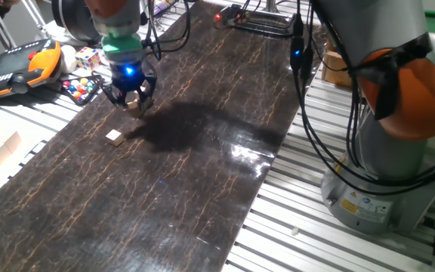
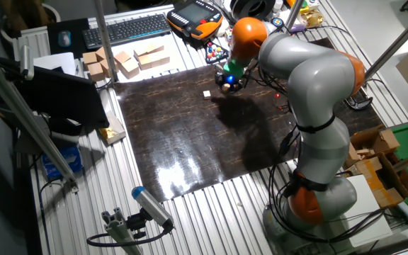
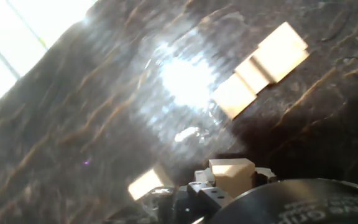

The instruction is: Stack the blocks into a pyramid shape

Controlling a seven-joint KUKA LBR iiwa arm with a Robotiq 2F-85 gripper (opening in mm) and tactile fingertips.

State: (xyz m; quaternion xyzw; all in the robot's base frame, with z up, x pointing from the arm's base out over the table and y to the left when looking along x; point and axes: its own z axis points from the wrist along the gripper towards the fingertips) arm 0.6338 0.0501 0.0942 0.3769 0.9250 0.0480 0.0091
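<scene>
**Cube in the gripper, pyramid already begun**

While the arm reaches across the dark marbled desk toward its far edge, near the corner where the teach pendant and the multicoloured puzzle cube lie just off the mat, the gripper hangs a little above the surface. Its fingers are closed on one tan block, which the hand view shows pinched between them.

Three more blocks lie in a touching row on the desk in the hand view, and a further single block sits apart, just toward the near side of the gripper. One block already sits on the row as a second layer, so the build looks well under way.

Risks, as I judge them: the row of three looks slightly uneven, so a cube set on a seam could tip or slide off. Glare on the glossy mat washes out the hand view, making alignment hard to check. Descending off-centre could nudge the row apart, and opening too early would let the cube bounce away.
</scene>
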